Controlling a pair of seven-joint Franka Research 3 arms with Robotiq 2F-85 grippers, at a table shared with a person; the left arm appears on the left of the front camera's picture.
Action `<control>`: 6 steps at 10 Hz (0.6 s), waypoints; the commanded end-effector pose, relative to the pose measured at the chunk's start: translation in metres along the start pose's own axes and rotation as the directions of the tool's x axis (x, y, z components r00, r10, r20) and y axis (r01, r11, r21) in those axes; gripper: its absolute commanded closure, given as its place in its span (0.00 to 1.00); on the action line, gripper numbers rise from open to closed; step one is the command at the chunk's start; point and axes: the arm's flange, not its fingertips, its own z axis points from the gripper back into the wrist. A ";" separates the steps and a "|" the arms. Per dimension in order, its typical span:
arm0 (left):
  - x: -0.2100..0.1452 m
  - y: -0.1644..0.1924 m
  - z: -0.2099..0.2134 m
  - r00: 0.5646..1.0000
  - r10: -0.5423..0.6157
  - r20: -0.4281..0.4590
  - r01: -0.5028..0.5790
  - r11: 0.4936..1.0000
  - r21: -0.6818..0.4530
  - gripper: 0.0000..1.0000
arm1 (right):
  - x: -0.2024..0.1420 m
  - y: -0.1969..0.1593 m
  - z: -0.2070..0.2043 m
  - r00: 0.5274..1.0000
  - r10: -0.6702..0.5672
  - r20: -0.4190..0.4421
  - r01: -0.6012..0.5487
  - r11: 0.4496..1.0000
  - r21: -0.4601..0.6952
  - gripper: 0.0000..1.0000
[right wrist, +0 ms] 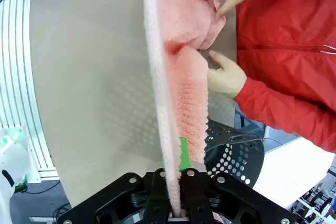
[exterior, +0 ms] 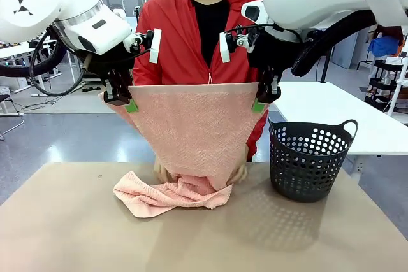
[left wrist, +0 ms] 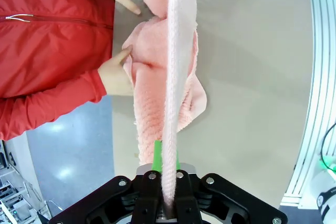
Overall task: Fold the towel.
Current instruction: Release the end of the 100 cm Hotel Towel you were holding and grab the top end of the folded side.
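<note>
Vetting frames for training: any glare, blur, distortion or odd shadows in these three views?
Front view: even light, sharp; the basket throws a soft dotted shadow on the table. Left wrist view: wide-angle bends the table edge; the towel edge blurs near the lens; glare patch on the floor. Right wrist view: same bending and near-lens towel blur, dotted shadow too.

A dark grey perforated plastic basket [exterior: 311, 164] stands upright at the right of a tan tabletop [exterior: 64, 221]; a person [exterior: 210, 27] in a red zip jacket [exterior: 167, 39] stands at its far edge.
</note>
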 end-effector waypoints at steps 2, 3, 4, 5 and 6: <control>-0.001 0.000 0.001 1.000 -0.001 0.000 0.001 1.000 0.002 1.00 | 0.000 0.001 0.002 1.000 0.002 -0.003 -0.002 1.000 -0.003 1.00; -0.001 0.000 0.001 1.000 -0.001 0.000 0.001 1.000 0.002 1.00 | 0.000 0.001 0.002 1.000 0.002 -0.003 -0.002 1.000 -0.003 1.00; -0.001 0.000 0.001 1.000 -0.001 0.000 0.001 1.000 0.002 1.00 | 0.000 0.001 0.002 1.000 0.002 -0.003 -0.002 1.000 -0.003 1.00; -0.001 0.000 0.001 1.000 -0.001 0.000 0.001 1.000 0.002 1.00 | 0.000 0.001 0.002 1.000 0.002 -0.003 -0.002 1.000 -0.003 1.00; -0.001 0.000 0.001 1.000 -0.001 0.000 0.001 1.000 0.002 1.00 | 0.000 0.001 0.002 1.000 0.002 -0.003 -0.002 1.000 -0.003 1.00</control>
